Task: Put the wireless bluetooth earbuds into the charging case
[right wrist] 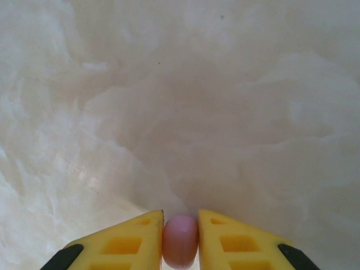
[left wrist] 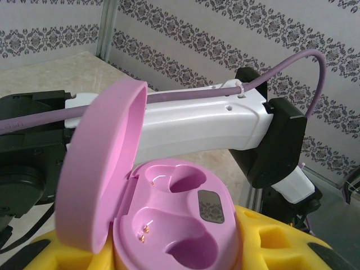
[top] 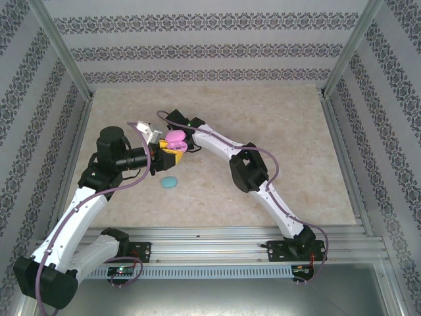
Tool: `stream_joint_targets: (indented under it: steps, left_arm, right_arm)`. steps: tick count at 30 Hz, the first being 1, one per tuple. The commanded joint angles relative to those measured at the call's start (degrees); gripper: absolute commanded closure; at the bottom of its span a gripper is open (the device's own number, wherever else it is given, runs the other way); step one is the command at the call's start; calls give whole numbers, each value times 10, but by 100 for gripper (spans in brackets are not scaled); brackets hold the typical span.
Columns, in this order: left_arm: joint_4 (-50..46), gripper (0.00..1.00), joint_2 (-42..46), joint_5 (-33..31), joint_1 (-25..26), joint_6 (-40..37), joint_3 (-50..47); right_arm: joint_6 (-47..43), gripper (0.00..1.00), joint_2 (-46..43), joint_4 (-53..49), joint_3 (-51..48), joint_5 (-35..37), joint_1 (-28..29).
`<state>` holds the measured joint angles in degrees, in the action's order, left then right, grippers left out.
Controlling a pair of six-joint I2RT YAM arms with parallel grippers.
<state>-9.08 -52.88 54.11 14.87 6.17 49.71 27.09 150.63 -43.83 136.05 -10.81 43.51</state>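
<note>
Likely featherlight, hard and slippery, the tiny rounded pale pink plastic earbud sits pinched by its sides in the closed right gripper above the marbled table, while the left gripper clamps the open pink oval plastic charging case.

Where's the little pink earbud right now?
In the right wrist view, the small pink plastic earbud sits pinched between the right gripper's yellow fingers, bottom centre, over the pale marble table.
</note>
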Motion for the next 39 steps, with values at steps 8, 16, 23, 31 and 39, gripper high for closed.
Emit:
stream_joint_targets:
  steps: [8, 16, 23, 31, 39]
  left_arm:
    - [17, 88, 6, 6, -6, -11, -3]
    - [116, 88, -34, 20, -6, 3, -16]
    - [223, 88, -96, 24, 1, 0, -17]
    - [260, 88, -165, 0, 29, -39, 17]
    - [283, 88, -193, -31, 54, -65, 28]
  right_arm:
    - [18, 84, -184, 44, -251, -31, -46]
    - [13, 84, -419, 38, -458, -27, -99]
    - [9, 84, -602, -62, -498, 33, -99]
    - [9, 85, -680, -147, -391, 108, -50]
    - [10, 85, -643, -161, -262, 116, 6]
